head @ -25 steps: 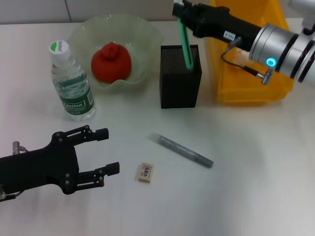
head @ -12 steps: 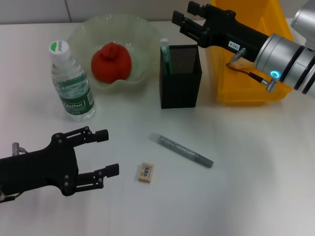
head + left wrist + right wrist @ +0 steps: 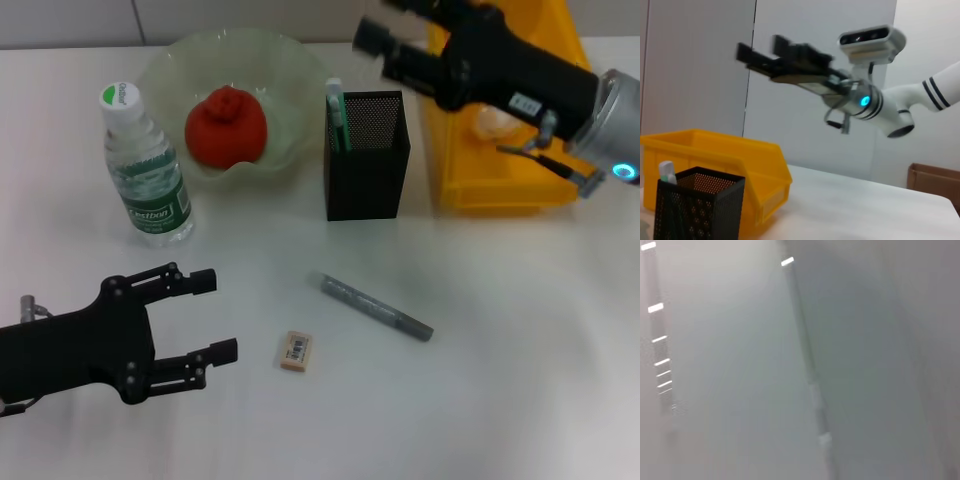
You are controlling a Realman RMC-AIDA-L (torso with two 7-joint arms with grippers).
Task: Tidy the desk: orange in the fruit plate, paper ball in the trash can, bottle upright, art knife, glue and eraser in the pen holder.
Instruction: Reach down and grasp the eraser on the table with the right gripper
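Right tool point(image 3: 385, 35) up at 1 o'clock, above holder point(image 3: 366, 155), fingers spread, gripping nothing; blurry, so roughly. Green stick in holder's left corner. Left tool point(image 3: 212, 315) at 8 o'clock, wide, empty. Eraser point(image 3: 296, 352) and pen-like thing point(image 3: 376, 306) on tabletop point(image 3: 520, 350). Orange point(image 3: 226, 125) in plate point(image 3: 290, 70), bottle point(image 3: 145, 170) upright.

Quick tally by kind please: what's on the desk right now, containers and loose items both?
Bottles: 1, bottle
Fruit: 1, orange in fruit plate
Stationery: 3, green tool in pen holder, grey pen-like tool, eraser
Containers: 3, counting yellow bin
Total: 8
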